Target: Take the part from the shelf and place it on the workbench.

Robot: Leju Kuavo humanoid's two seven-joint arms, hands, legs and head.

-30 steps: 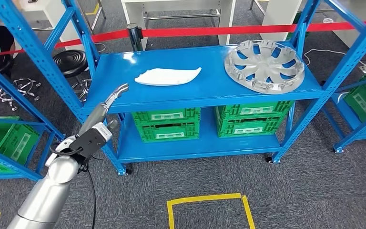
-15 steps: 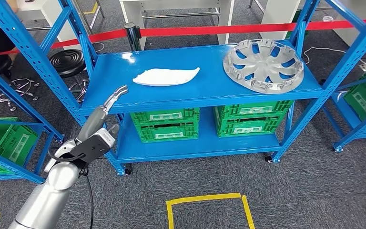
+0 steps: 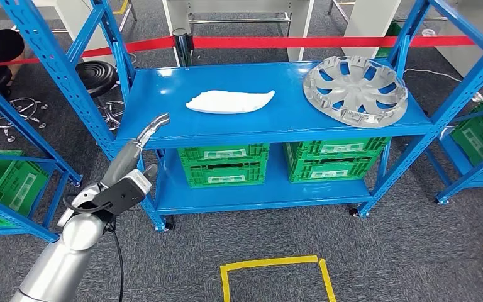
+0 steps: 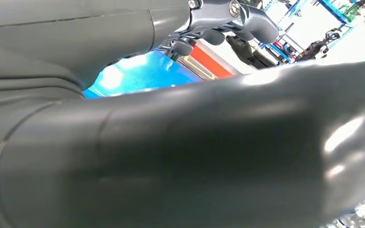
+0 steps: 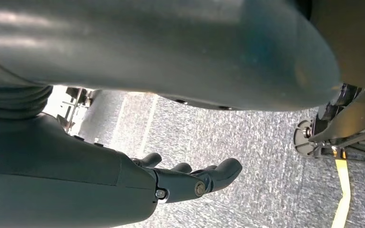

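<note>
My left hand (image 3: 143, 133) sits left of centre in the head view, fingers extended and slightly spread, holding nothing, tips hovering at the front left edge of the blue shelf (image 3: 163, 94). The left wrist view is mostly my own grey cover, so no extra detail on the fingers there.

The white part (image 3: 229, 101) lies flat on the top deck, centre of frame, up and to the right of my left fingertips. Near, not touching. Its long axis runs left-right across the frame, roughly parallel to the shelf front, with the pointed end toward the right. The blunt end is the end nearest my hand.

My right hand (image 5: 190, 180) hangs low over grey carpet in the right wrist view, fingers loosely apart, nothing in it. So the left is the nearer hand, my read.

Silver wheel cover (image 3: 356, 90) sits on the same deck, upper right of frame, well apart from the white part; which of the two is meant isn't certain, but the left hand points at the white one. Next move, I'd judge: reach forward and rightward over the shelf edge.
</note>
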